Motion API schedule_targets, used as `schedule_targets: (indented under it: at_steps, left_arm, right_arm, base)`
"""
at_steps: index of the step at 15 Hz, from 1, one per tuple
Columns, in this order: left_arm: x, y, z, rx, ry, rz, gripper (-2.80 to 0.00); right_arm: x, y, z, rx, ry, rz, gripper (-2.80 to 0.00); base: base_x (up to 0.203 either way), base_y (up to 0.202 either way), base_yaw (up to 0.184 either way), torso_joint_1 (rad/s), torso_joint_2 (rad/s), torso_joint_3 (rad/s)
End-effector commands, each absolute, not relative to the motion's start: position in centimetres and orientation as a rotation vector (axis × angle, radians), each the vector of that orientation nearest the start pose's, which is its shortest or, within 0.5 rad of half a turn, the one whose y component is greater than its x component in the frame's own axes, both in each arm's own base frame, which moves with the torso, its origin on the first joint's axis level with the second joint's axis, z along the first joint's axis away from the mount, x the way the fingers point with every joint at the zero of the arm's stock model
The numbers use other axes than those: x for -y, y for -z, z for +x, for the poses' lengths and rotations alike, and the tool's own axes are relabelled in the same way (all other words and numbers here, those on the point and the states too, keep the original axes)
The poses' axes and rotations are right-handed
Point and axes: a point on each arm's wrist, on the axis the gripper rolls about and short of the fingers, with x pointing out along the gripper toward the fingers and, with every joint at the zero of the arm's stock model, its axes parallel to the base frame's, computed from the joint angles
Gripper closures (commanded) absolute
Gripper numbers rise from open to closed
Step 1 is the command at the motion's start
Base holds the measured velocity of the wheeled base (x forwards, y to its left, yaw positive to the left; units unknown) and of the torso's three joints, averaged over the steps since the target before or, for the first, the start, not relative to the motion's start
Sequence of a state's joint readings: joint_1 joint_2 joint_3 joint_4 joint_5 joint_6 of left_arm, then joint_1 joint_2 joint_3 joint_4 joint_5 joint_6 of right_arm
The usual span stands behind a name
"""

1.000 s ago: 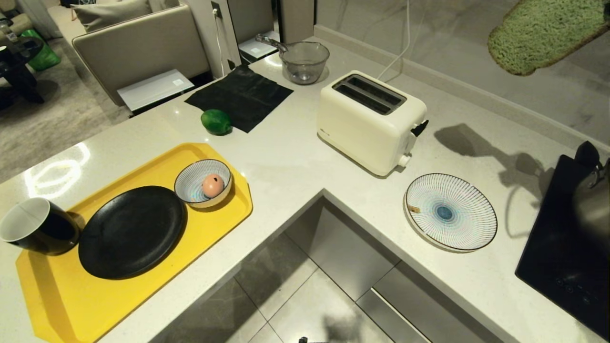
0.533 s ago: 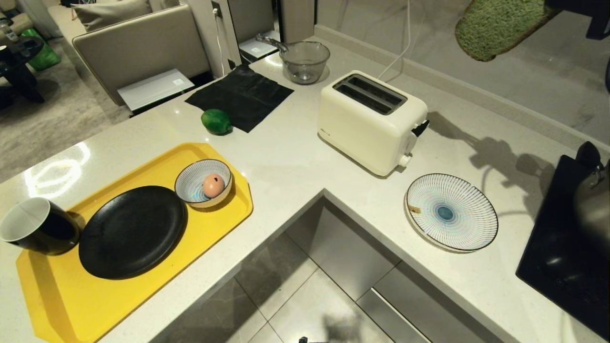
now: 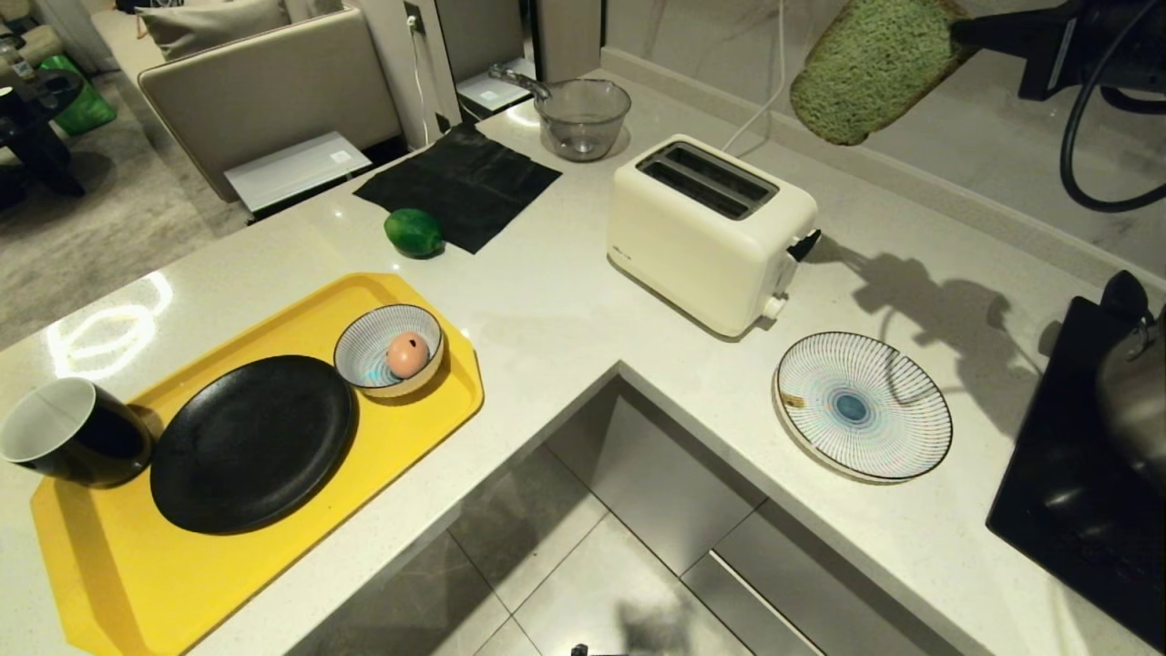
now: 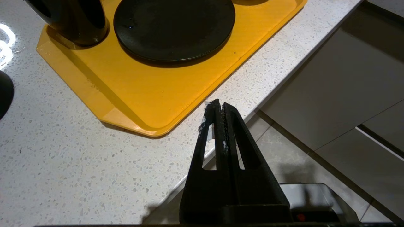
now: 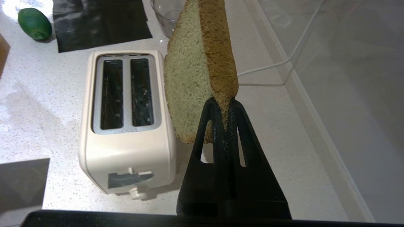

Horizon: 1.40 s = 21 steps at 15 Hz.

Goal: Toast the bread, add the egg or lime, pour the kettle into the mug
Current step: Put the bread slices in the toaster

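Checking the right wrist cam first, I found the right gripper (image 5: 224, 105) clamped tight on one corner of the bread (image 5: 197, 72), fingers pinched into the crust, w/ the slice held on edge in the air above the counter (image 3: 565, 301) and just beside the toaster (image 5: 126, 123), on the wall side of it. Both toaster slots stood empty. In the head view the bread (image 3: 870, 68) hung high up, beyond the toaster (image 3: 710, 232) and to its right, w/ the right arm coming in from the upper right corner. Left gripper (image 4: 220, 108) was fully closed w/ nothing in it, parked low over the counter edge near the corner of the yellow tray (image 4: 151, 94). On that tray I noted the mug (image 3: 68, 442) at the left end, a black plate (image 3: 250, 442) next to it, and a striped bowl (image 3: 360, 351) holding the egg (image 3: 406, 353). Lime (image 3: 413, 231) lay on the counter touching the edge of a black cloth (image 3: 460, 182). Kettle (image 3: 1134, 383) sat on the black hob (image 3: 1066, 492) at far right, partly cut off by the frame. An empty striped plate (image 3: 861, 405) lay btwn toaster and hob.
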<state>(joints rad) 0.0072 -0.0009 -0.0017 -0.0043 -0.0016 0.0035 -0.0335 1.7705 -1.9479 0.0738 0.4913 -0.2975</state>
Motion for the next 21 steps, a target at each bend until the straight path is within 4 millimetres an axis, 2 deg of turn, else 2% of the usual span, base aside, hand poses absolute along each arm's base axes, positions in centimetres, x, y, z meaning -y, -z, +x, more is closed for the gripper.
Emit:
schedule_targets:
  at_steps: [1,5,9,21]
  left_arm:
    - [0.0,-7.6,-2.3,0.008,-0.006,0.003,0.0]
    - [0.0,-7.6,-2.3,0.008,-0.006,0.003,0.0]
    - [0.0,-7.6,-2.3,0.008,-0.006,0.003,0.0]
    - [0.0,-7.6,-2.3,0.008,-0.006,0.003,0.0]
  right_arm:
    - [-1.4,-40.4,32.5,0.159,-0.47,-0.315,0.0]
    - [-3.5,-39.4,33.6,0.151,-0.518,-0.344,0.0]
    - [-4.9,-39.3,33.6,0.154,-0.543,-0.344,0.0]
    - [-5.4,-39.7,33.1,0.166,-0.555,-0.344,0.0]
  base:
    - [0.0,0.0,0.0,0.0,0.0,0.0]
    - [0.0,0.0,0.0,0.0,0.0,0.0]
    - [0.0,0.0,0.0,0.0,0.0,0.0]
    - [0.008,0.0,0.0,0.0,0.0,0.0]
